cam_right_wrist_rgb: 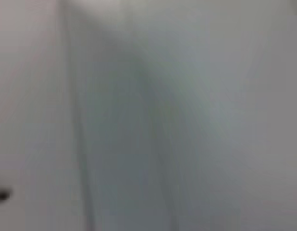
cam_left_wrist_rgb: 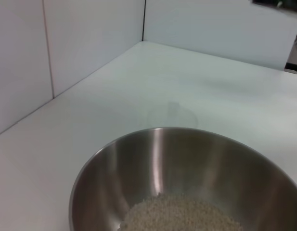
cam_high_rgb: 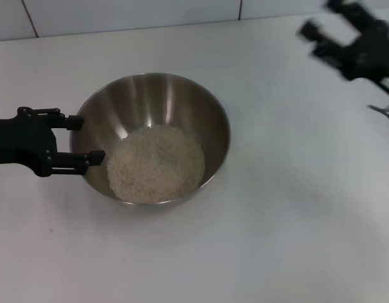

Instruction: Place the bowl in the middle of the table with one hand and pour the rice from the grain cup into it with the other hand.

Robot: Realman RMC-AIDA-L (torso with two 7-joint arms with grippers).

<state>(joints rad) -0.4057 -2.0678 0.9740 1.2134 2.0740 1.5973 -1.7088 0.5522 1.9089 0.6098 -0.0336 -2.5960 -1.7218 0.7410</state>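
Bowl: the bowl [cam_high_rgb: 153, 136] sits on the table [cam_high_rgb: 276, 240] near its middle, upright, just in front of the left jaws.
Rice: the rice [cam_high_rgb: 156, 164] lies heaped in the bottom of the bowl; the left wrist view shows the same mound [cam_left_wrist_rgb: 179, 214] below the far wall of the bowl [cam_left_wrist_rgb: 187, 163].
Left gripper: the left gripper [cam_high_rgb: 84, 139] comes in level from the left, its jaws apart, one fingertip on each side of a stretch of the bowl's outer wall, close against the rim. They are spread, not pinched on the metal, so the bowl appears to rest on its own.
Right gripper: the right gripper [cam_high_rgb: 336, 35] is high at the far right, well apart from the bowl, blurred; its jaws look spread with nothing between them.
Grain cup: not clearly seen. In the left wrist view a faint clear shape [cam_left_wrist_rgb: 171, 115] stands on the table beyond the bowl; it may be the cup, but I cannot tell.
Right wrist view: only blurred pale surface.
Progress: bowl placed and rice in it, so both steps look done. Left to do, at a guess: the right gripper coming in to the bowl's right rim.
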